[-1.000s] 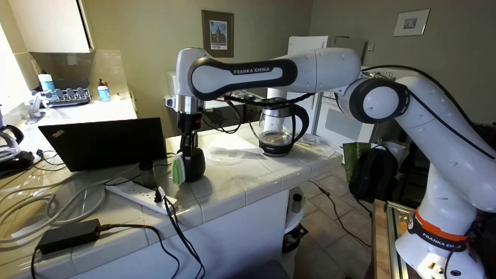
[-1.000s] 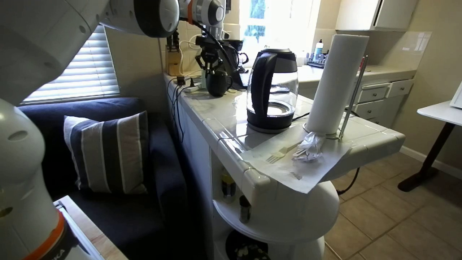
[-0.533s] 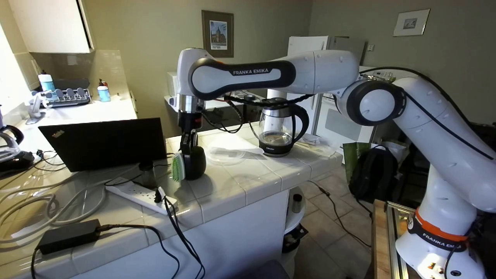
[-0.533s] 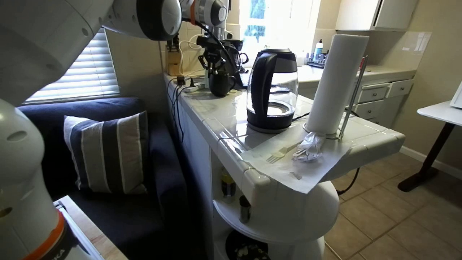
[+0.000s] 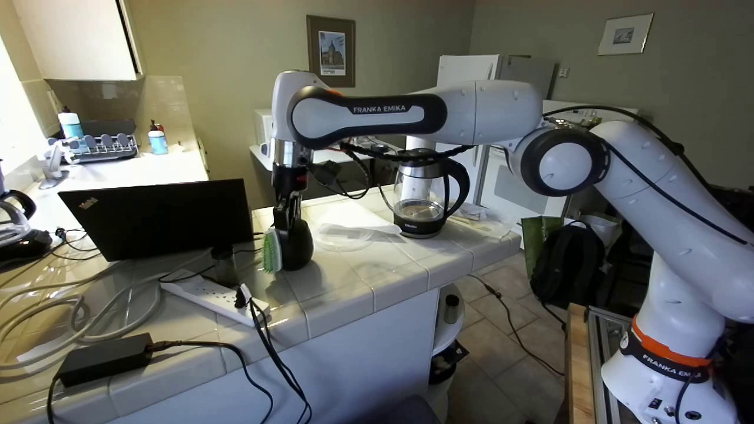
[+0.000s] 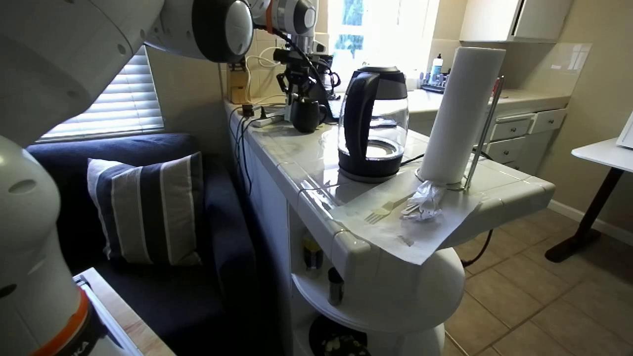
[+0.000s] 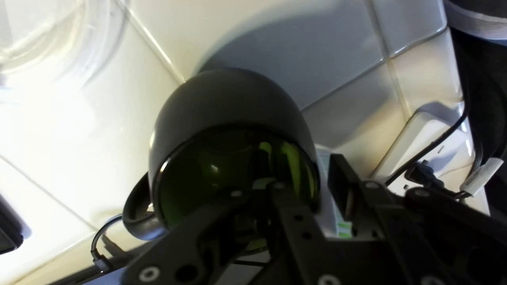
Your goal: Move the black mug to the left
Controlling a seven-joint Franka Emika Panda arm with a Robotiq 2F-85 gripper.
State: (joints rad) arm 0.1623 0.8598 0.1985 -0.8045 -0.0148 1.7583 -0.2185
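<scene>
Opening around the black mug's wall, your gripper (image 7: 308,176) sets one finger inside the mouth and one outside in the wrist view, the handle at eight o'clock. In an exterior view you see the mug on or just above the tiled counter (image 5: 341,272), a green-and-white brush (image 5: 271,252) at its nine o'clock. In an exterior view the glass kettle (image 6: 363,123) stands at the mug's four o'clock.

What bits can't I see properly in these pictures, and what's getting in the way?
Laptop: its back hides the screen in an exterior view.
Green brush: partly hidden by the black mug and claw in the wrist view.
Round clear thing: cut off by the wrist view's edge.
Framed building picture: any words too small in an exterior view.
</scene>
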